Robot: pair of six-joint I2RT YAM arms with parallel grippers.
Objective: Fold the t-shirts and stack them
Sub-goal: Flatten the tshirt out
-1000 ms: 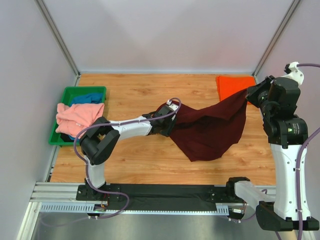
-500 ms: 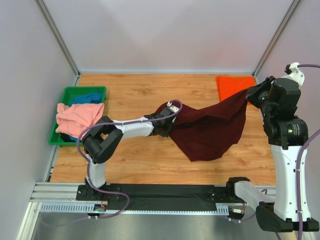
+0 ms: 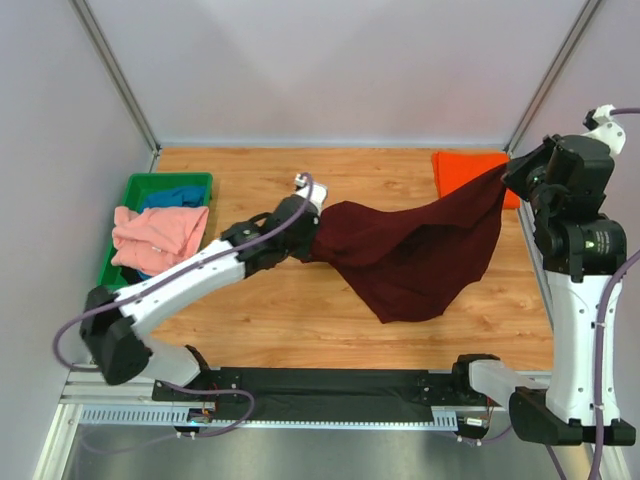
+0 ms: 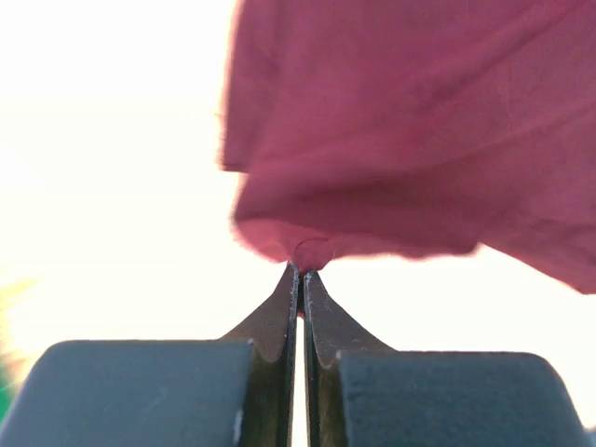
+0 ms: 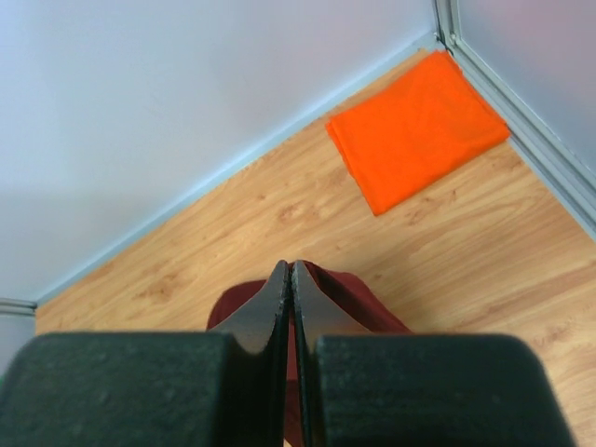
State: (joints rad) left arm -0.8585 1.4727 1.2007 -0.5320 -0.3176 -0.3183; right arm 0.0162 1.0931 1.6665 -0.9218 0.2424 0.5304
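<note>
The dark maroon t-shirt (image 3: 415,250) hangs stretched above the table between both grippers, its lower part sagging to the wood. My left gripper (image 3: 318,222) is shut on its left edge; in the left wrist view the cloth (image 4: 400,140) bunches at my gripper (image 4: 303,270). My right gripper (image 3: 507,172) is shut on the shirt's right corner; the right wrist view shows the cloth (image 5: 354,298) pinched at my gripper (image 5: 291,268). A folded orange t-shirt (image 3: 465,172) (image 5: 416,128) lies at the back right. A salmon-pink t-shirt (image 3: 157,235) and a blue one (image 3: 170,197) lie in the tray.
The green plastic tray (image 3: 121,210) sits at the table's left edge. White walls with metal posts (image 3: 115,75) enclose the back and sides. A black rail (image 3: 330,385) runs along the near edge.
The left gripper has shut on the maroon shirt's left edge and lifted it up and back-left, the arm stretching out. The right gripper has risen slightly with its corner.
</note>
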